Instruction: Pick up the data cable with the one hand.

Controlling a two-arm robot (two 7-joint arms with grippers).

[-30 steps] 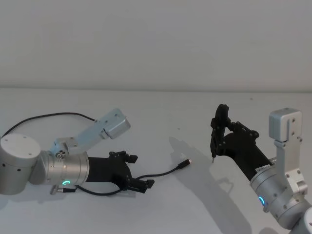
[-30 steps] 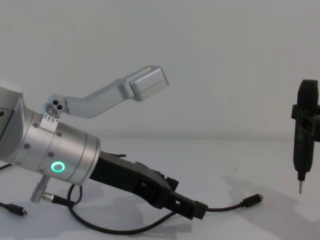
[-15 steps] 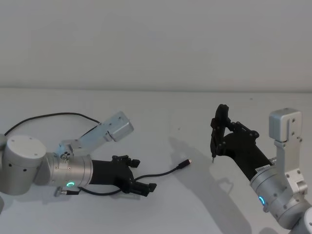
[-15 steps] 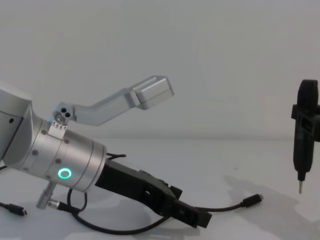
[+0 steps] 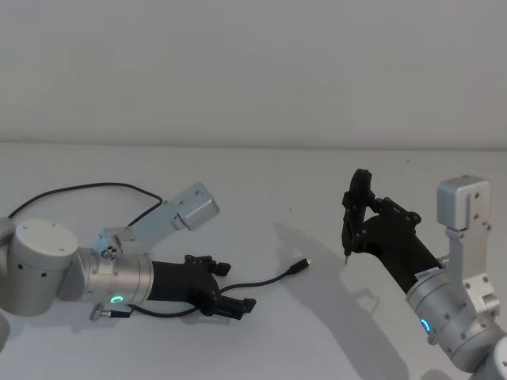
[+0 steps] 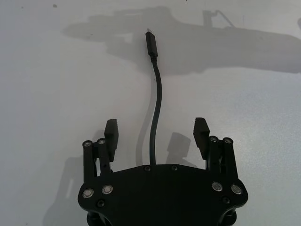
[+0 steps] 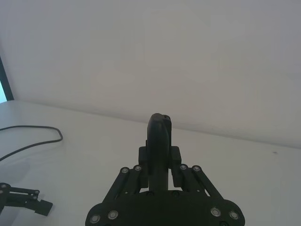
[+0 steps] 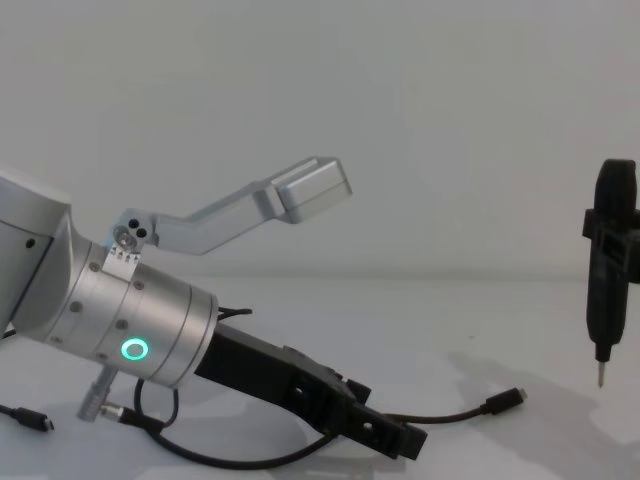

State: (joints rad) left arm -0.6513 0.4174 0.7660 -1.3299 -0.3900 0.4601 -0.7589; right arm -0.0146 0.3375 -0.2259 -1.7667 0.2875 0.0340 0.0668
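The data cable [image 5: 273, 279] is a thin black cord lying on the white table, and its plug [image 5: 301, 266] with a silver tip points right. My left gripper [image 5: 236, 286], the one hand, sits low over the cord and is open. In the left wrist view the gripper [image 6: 156, 126] has a finger on each side of the data cable [image 6: 156, 89], and neither pad touches it. From the chest view, its fingertips [image 8: 405, 440] rest near the table where the cable [image 8: 450, 412] runs out to the plug [image 8: 510, 397]. My right gripper [image 5: 360, 222] is raised at the right.
My right gripper [image 7: 160, 162] is shut on a slim black upright tool [image 5: 356, 207] with a pointed tip [image 8: 600, 378]. Another black cord [image 5: 79, 190] curves across the table at the back left. A small plug [image 8: 35, 420] lies near the left edge.
My left gripper has dropped lower and shifted slightly right, and its open fingers now straddle the cord near the table. The cable and right arm have not moved.
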